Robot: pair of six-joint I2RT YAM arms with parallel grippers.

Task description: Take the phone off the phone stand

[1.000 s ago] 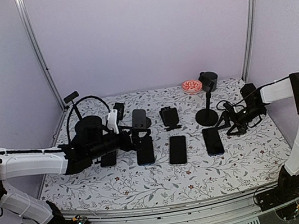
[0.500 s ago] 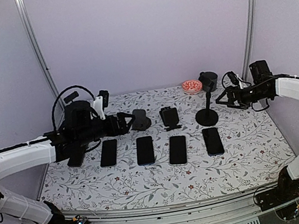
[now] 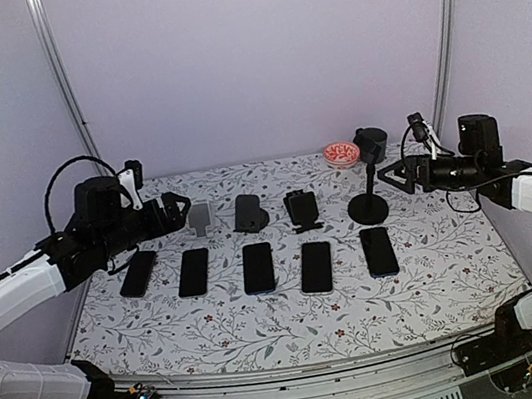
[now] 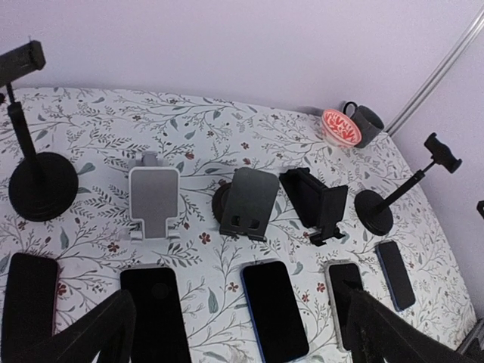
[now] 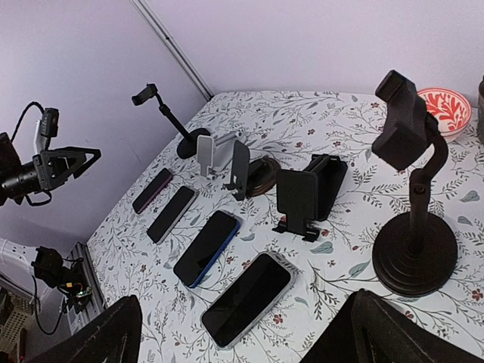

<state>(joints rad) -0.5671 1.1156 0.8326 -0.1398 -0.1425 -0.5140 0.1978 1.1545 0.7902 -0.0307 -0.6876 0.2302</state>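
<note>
A red bowl (image 3: 342,153) sat at the back of the floral cloth (image 3: 431,285) — a dark mug (image 4: 368,125) just beside it — with lilac walls (image 3: 254,60) and metal posts (image 3: 72,99) behind.

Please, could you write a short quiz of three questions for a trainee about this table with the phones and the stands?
1. True or false: the silver flat-backed phone stand carries no phone.
2. How many dark flat phones lie in the row on the flower-patterned tablecloth? A: three. B: five. C: seven.
3. Fill in the gap: the left claw and the right claw are both ___ and hold nothing.

Key: 1 true; 2 B; 3 open.
</note>
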